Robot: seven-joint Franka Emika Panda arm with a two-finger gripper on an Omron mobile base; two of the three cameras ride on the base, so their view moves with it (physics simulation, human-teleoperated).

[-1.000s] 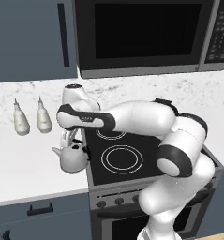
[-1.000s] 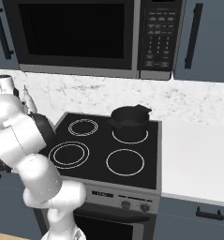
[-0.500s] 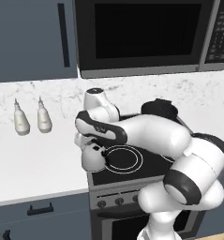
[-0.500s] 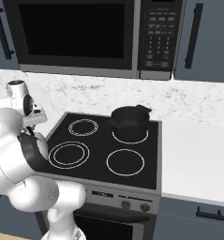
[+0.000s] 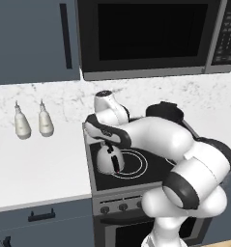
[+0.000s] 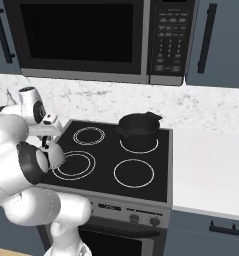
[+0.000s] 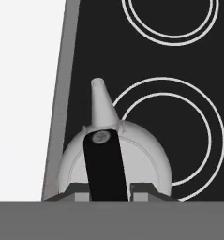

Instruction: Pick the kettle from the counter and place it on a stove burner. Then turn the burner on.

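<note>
Over the last second the arm has swung right, carrying the kettle [image 5: 110, 159] off the counter [image 5: 35, 169] and over the cooktop's left edge. The gripper [image 7: 104, 190] is pinched nearly shut on the kettle's black arched handle, which runs straight between the fingertips in the hand view. The kettle hangs directly below the hand — spout pointing away from it. Just beyond and to the right lies the stove burner [image 7: 197, 136], the large double ring; the kettle overlaps only its left edge, not its centre. A short shift rightward looks needed before lowering. Farther back sits a black pot [image 6: 137, 127] on the rear burner.
</note>
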